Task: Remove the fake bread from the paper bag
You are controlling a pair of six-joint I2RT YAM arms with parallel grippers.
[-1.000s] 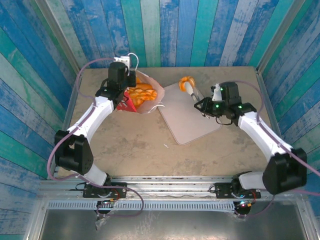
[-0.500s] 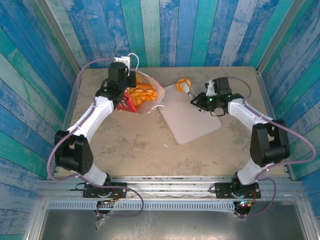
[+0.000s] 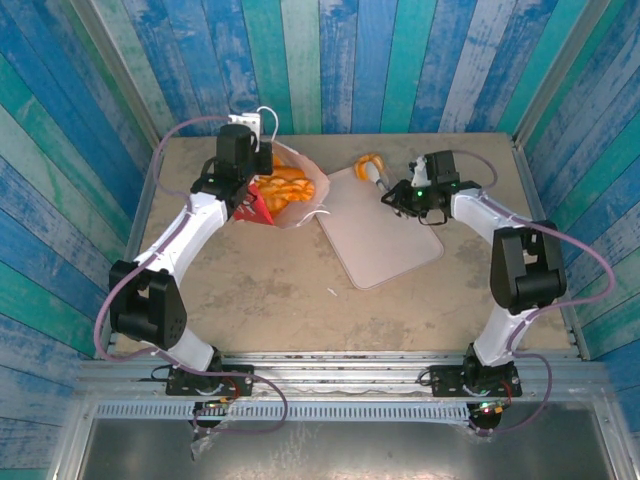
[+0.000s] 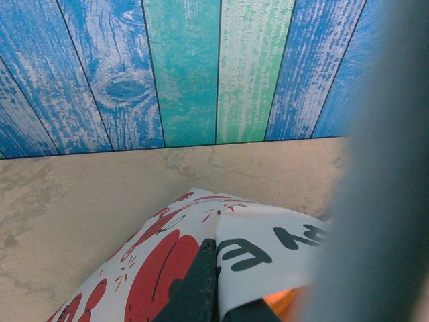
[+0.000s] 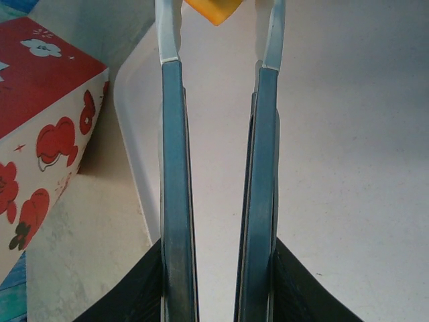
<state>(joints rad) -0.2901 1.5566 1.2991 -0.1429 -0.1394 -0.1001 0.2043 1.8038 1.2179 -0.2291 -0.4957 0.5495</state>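
Left jaws pressed together on rim of small white-and-red paper bag (image 3: 300, 210), upper left of frame. Grip keeps mouth propped open, glossy orange toy pastries (image 3: 285, 190) inside. Right jaws pinching golden toy croissant (image 3: 371, 162) over upper corner of flat pale-pink tray (image 3: 385, 240); likely drop spot.

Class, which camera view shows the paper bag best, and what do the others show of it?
Top external: the whole bag shows, lying open with bread inside, beside the tray. Left wrist gives a close patch of its printed side; right wrist gives a red-and-white corner at the left edge.
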